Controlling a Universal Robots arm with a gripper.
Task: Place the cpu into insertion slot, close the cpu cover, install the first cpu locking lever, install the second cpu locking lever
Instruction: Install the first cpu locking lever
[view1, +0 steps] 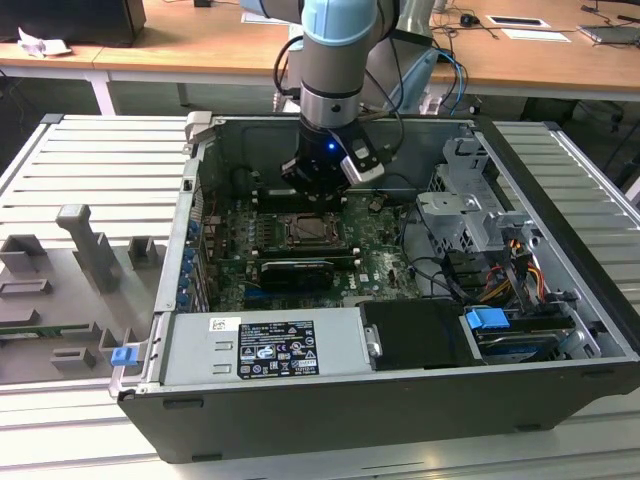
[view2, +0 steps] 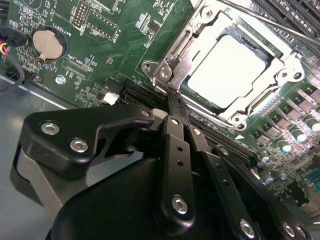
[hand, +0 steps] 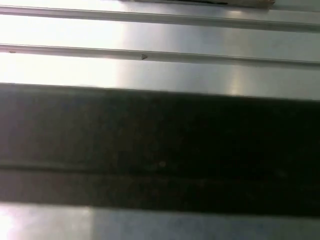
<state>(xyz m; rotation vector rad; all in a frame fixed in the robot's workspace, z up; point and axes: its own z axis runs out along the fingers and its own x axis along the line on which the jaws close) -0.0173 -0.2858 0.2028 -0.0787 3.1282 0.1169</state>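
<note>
Two black fingers (view2: 176, 131) of the gripper (view2: 172, 102) are drawn together to a narrow tip holding nothing, set just at the near corner of the cpu cover (view2: 287, 67), which lies shut over the cpu (view2: 227, 72) seated in the insertion slot (view1: 312, 230). By judgement the thin wire locking lever (view2: 280, 25) along the far side is stiff, springy and slippery, best taken at its free end, while the chip is fragile and should not be pressed. Room is tight: memory slots (view2: 287, 12), capacitors (view2: 300, 135) and the case wall (view1: 190, 215) hem the socket in, open only from above.
</note>
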